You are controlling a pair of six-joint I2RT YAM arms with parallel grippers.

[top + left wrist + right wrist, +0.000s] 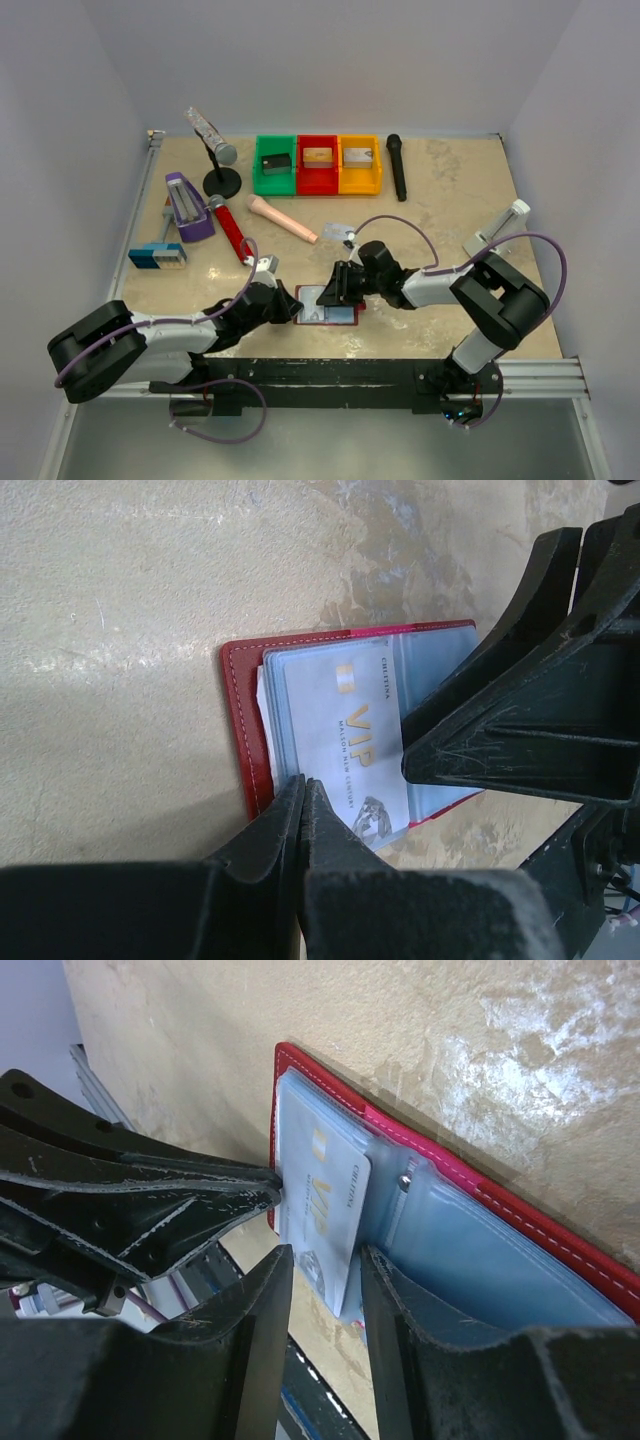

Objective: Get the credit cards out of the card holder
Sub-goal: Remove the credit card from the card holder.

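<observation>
At the near edge of the desk [450,200], the open card holder [245,720] lies under the left gripper [303,788], jaws closed, while the right gripper [325,1265], jaws half-parted, straddles the VIP card [330,1210] at its exposed edge: thin, stiff, probably slick, so pinch there.

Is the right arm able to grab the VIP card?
Probably yes: the right gripper is open at the VIP card, and the shut left gripper sits at one edge of the card holder, out of the way.

We take the red bin [318,185] as landmark (a pale block [318,155] sits inside); green bin [260,180] touching its left; yellow bin [360,185] touching its right; black microphone [397,167] farther right.
</observation>
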